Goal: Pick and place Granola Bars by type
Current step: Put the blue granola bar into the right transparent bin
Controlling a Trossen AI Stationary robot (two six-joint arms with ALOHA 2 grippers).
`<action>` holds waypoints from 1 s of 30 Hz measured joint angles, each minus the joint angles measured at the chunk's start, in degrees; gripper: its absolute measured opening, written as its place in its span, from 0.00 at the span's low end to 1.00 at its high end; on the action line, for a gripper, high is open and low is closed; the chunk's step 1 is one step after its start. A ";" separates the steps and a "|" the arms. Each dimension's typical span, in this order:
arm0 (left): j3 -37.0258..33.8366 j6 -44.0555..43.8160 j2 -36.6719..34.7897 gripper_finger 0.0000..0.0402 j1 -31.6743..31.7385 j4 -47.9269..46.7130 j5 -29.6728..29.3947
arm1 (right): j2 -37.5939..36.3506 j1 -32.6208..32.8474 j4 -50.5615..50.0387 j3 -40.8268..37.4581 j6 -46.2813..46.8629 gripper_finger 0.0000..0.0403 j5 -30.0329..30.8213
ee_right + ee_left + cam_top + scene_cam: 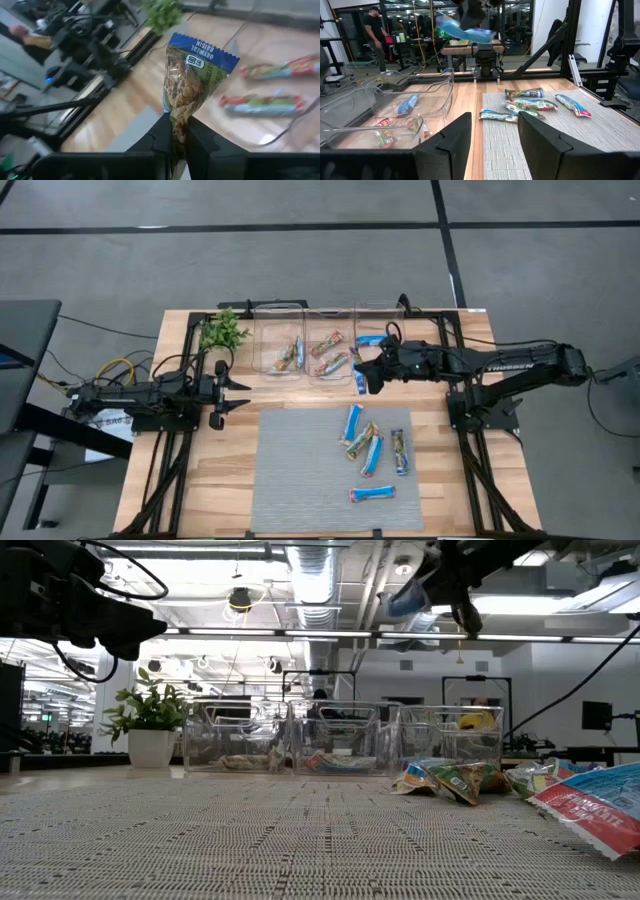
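Note:
Several granola bars lie on the grey mat [330, 480]: blue-and-white ones [352, 420] [372, 493] and multicoloured ones [360, 440] [530, 105]. More bars lie in the clear bins [280, 358] [330, 355] along the far edge, and a blue one [370, 340] is in the right-hand bin. My right gripper [366, 370] hovers just in front of the bins, shut on a blue-topped bar [192, 80]. My left gripper [226, 395] waits open at the table's left, beside the mat. My right gripper pinches the blue-topped bar near its middle [177, 122] between its two fingers [162, 132]. Part of the bar sticks out past the fingertips, its crimped blue end [205, 50] farthest away. The bar [405, 600] is lifted well clear of the table.
A green plant sprig [222, 330] in a white pot [152, 748] stands left of the bins. Black frame rails [455, 380] run along the table's sides. Bare wood [225, 470] lies left of the mat. People show in the room beyond.

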 joint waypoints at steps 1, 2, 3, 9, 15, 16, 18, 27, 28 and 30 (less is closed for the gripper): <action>-0.01 0.00 -0.01 0.38 -0.02 0.02 -0.01 | 0.28 -1.11 -0.01 0.00 -0.84 0.07 0.10; 0.01 0.00 0.01 0.38 -0.02 0.00 -0.01 | 0.40 -2.43 -0.45 -0.01 -1.30 0.07 0.22; -0.01 0.00 0.01 0.38 -0.02 0.00 -0.01 | 0.38 -3.91 -0.92 -0.02 -1.78 0.07 0.62; 0.00 0.00 -0.01 0.38 -0.01 0.00 -0.01 | 0.32 -15.53 -9.38 0.00 -2.20 0.06 5.41; -0.01 0.00 -0.01 0.38 -0.01 0.02 0.00 | 0.32 -24.32 -18.55 0.00 -3.47 0.07 11.49; -0.01 0.00 -0.01 0.38 -0.02 0.02 -0.01 | 0.34 -25.18 -19.41 0.00 -3.92 0.07 12.05; 0.00 0.00 0.00 0.38 -0.01 0.01 -0.01 | 0.34 -26.50 -19.91 0.00 -4.11 0.08 12.33; -0.01 0.00 0.00 0.38 -0.02 0.01 -0.01 | 0.88 -26.94 -19.42 0.00 -7.96 0.08 12.24; -0.01 0.00 0.00 0.38 -0.02 0.02 0.01 | 1.44 -26.87 -19.42 0.00 -8.68 0.09 12.10; -0.01 0.00 -0.01 0.38 -0.01 0.02 -0.01 | 2.61 -26.85 -19.71 0.00 -9.61 0.11 11.25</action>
